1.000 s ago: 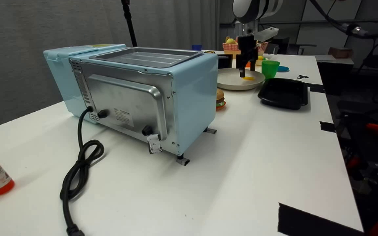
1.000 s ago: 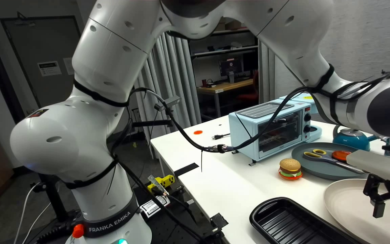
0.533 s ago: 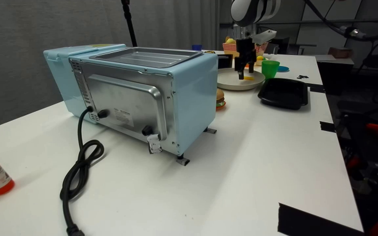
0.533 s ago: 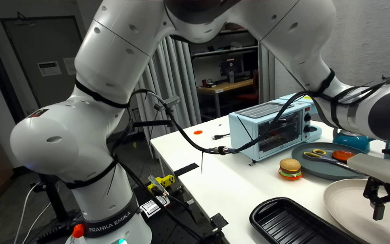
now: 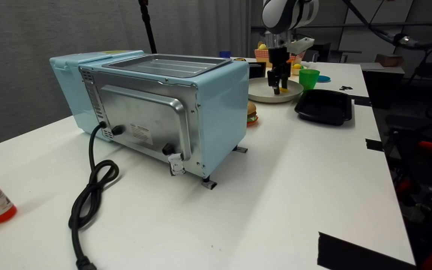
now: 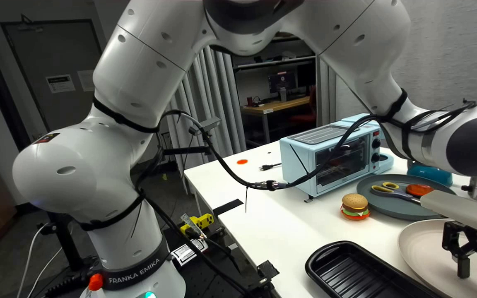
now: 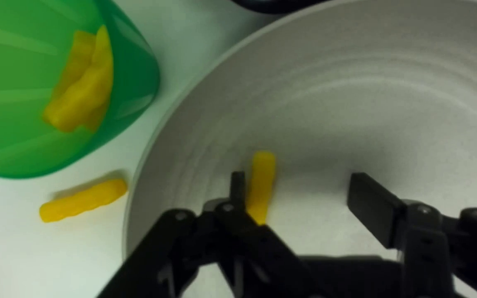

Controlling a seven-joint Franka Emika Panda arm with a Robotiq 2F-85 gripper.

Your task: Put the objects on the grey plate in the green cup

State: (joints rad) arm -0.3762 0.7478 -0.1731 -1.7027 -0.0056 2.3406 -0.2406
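My gripper (image 7: pixel 298 186) is open over the grey plate (image 7: pixel 387 116) in the wrist view. A yellow stick (image 7: pixel 262 182) lies on the plate between the fingers, close beside the left finger; its lower end is hidden by that finger. The green cup (image 7: pixel 6 82) stands left of the plate with yellow pieces (image 7: pixel 83 87) inside. In an exterior view the gripper (image 5: pixel 280 90) is low over the plate (image 5: pixel 261 93), beside the green cup (image 5: pixel 308 78). In an exterior view one finger (image 6: pixel 463 267) shows above the plate (image 6: pixel 420 244); the cup is out of view there.
Another yellow stick (image 7: pixel 83 200) lies on the table between cup and plate. A black dish (image 6: pixel 346 265) lies beside the plate. A toy hamburger (image 6: pixel 354 206), a dark plate (image 6: pixel 369 188) with scissors, and the blue toaster oven (image 5: pixel 219 120) stand nearby. A basket (image 5: pixel 263 55) is behind.
My gripper has moved down toward the grey plate. Its fingers look nearer each other in an exterior view; my gripper is closing.
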